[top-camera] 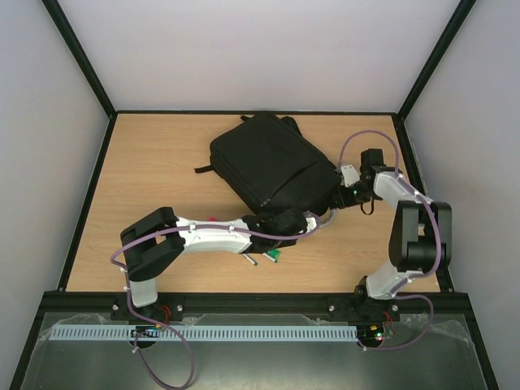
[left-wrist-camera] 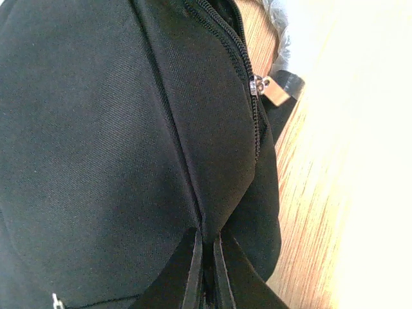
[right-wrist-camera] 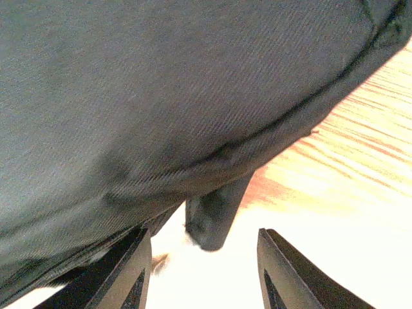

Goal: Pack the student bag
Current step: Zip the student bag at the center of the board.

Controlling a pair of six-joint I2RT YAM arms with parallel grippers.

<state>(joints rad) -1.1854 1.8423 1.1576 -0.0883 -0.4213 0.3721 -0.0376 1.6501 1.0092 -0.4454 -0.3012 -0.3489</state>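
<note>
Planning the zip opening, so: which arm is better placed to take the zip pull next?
Right, probably. The left gripper is shut on a fold of the student bag, anchoring it; the right gripper is open at the bag's edge, free to reach the zip pull.

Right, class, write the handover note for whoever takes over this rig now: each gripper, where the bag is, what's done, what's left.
Left gripper: shut, pinching a fold of the student bag fabric at its near corner.
Right gripper: open at the bag's right edge; a dark tab hangs between the fingers, not clamped.
Bag: lying on the table, towards the far side; the stretch of zip in view looks closed.
Done: bag gripped only; nothing seen inside.
Left: probably open it, load the small items lying by the left arm, close it.
</note>
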